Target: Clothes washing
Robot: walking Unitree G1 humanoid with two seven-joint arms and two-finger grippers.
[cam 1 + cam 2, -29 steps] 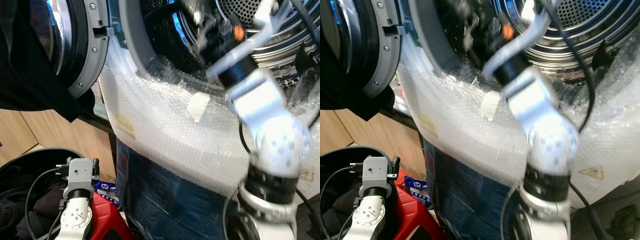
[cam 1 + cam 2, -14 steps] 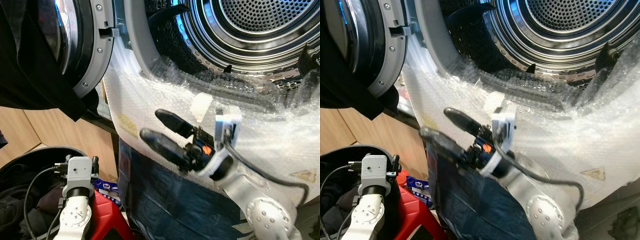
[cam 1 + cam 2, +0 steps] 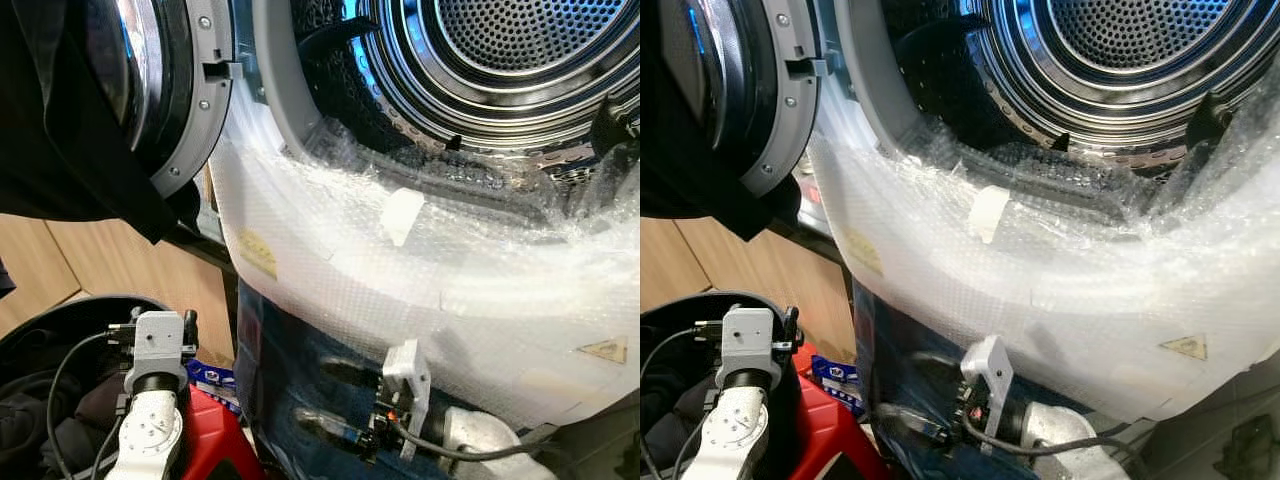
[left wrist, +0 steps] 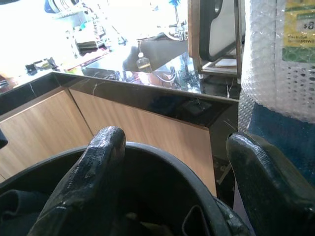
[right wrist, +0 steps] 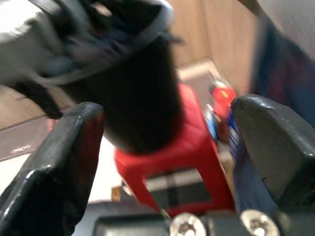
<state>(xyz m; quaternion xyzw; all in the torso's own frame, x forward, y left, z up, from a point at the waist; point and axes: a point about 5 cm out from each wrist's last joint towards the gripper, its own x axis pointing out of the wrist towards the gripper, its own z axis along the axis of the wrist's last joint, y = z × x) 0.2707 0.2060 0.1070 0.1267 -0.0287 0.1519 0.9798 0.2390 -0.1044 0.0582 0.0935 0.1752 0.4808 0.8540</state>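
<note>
From the head, the washing machine [image 3: 420, 270], its front wrapped in bubble wrap [image 3: 330, 250], stands with drum [image 3: 520, 60] gaping and door [image 3: 170, 100] swung left; the right gripper [image 3: 325, 395] hangs low before it, fingers parted and empty. The left wrist view looks past the left gripper [image 4: 182, 182], spread wide and empty, over a black basket [image 4: 162, 162] of dark clothes [image 3: 40, 430] beside wooden cabinets [image 4: 147, 128]. The right wrist view, blurred, shows a red stool [image 5: 172, 167].

Motion blur is smearing the red stool [image 5: 172, 162] in the right wrist view; the frame edge is cutting off the black basket [image 3: 40, 340].

You are looking at wood-panelled cabinets [image 4: 44, 128] under a dark glossy countertop [image 4: 147, 93], with bright light washing out the room beyond.
</note>
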